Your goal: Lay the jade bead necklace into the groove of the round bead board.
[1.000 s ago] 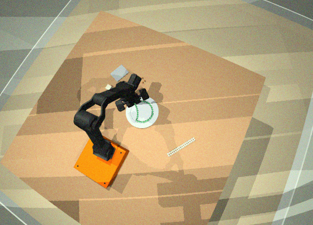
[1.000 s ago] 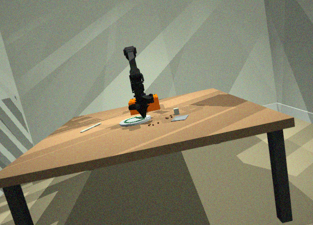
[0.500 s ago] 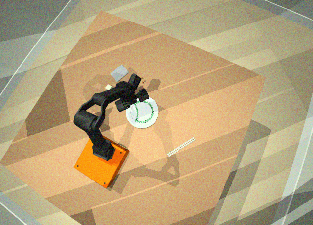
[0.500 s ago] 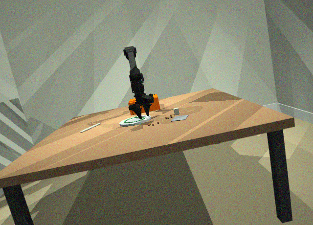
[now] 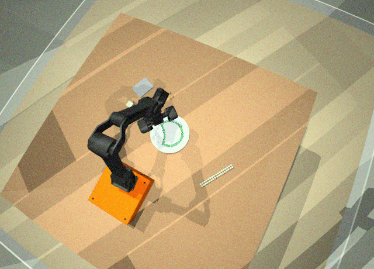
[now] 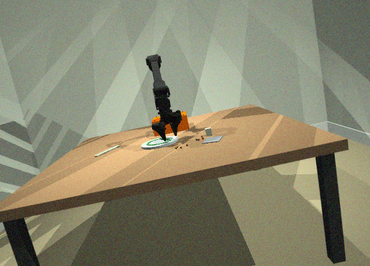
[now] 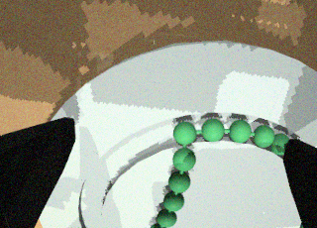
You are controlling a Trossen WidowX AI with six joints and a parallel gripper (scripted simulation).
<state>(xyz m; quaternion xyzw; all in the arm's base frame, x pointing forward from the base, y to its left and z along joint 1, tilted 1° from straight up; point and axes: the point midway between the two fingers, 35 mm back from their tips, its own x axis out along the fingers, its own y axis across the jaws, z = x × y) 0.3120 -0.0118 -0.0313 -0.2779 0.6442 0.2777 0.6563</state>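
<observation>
Green jade bead necklace point(image 5: 182, 134) point(image 6: 148, 144) point(image 7: 213, 130) lies on the round white bead board point(image 5: 184, 141) point(image 6: 144, 147) point(image 7: 158, 59), which rests on the wooden desk point(image 5: 241, 109) point(image 6: 119, 179) point(image 7: 30, 79). Part of the strand follows the curved groove; another part departs from it at a sharp corner and runs across the raised centre. Seating in the groove is therefore incomplete. End effector point(image 5: 159, 123) point(image 6: 170, 137) point(image 7: 184, 141) is released, fingers spread wide over the board, nothing grasped. Wrist view shows one finger beside the bead row, contact undetermined; the other stands apart from the strand. Orange base block point(image 5: 105, 199) point(image 6: 185, 122) supports the black arm point(image 5: 120, 118) point(image 6: 157, 74). Paired rows of pale beads point(image 5: 216, 175) point(image 6: 107, 151) lie straight, well apart from the board. Flat grey plate point(image 5: 142, 86) point(image 6: 213, 139) and small pale block point(image 5: 129, 103) point(image 6: 208, 131) are near each other.
</observation>
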